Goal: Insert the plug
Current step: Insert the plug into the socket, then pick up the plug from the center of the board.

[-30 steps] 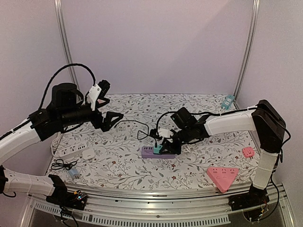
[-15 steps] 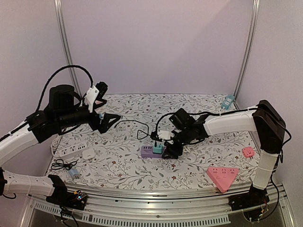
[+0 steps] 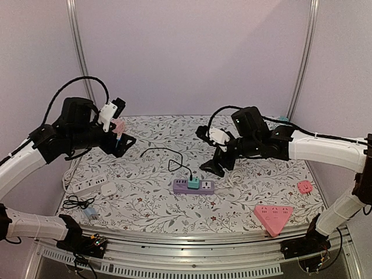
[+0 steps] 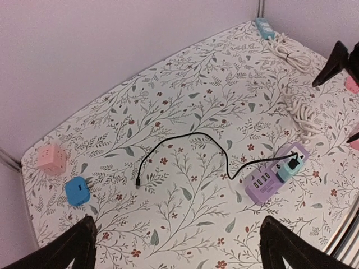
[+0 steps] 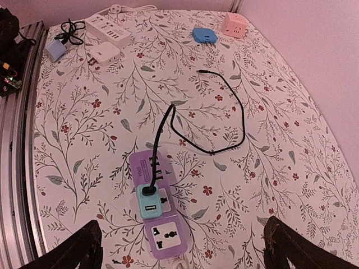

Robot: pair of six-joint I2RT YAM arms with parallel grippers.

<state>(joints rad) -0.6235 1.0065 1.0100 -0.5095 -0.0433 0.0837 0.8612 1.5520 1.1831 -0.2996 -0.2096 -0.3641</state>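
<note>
A teal plug [image 3: 193,183] sits upright in the purple power strip [image 3: 204,187] at the table's middle, with a black cable [image 3: 164,153] running from its top and curling away to the left. The right wrist view looks down on the plug [image 5: 150,200] seated in the strip [image 5: 168,235]. My right gripper [image 3: 216,164] hangs open above and to the right of the strip, apart from the plug, nothing between its fingers. My left gripper [image 3: 125,142] hovers open at the far left, high over the table. The left wrist view has the plug [image 4: 288,167] off to the right.
A white power strip [image 3: 87,186], a white adapter [image 3: 107,188] and a coiled black lead [image 3: 78,202] lie at the front left. A pink triangular socket [image 3: 273,216] and a small pink block [image 3: 304,186] lie front right. A pink cube [image 4: 50,158] and blue adapter [image 4: 77,190] sit back left.
My right gripper has opened, let go of the teal plug and lifted up and to the right, away from the strip. My left arm has drawn back to the left.
</note>
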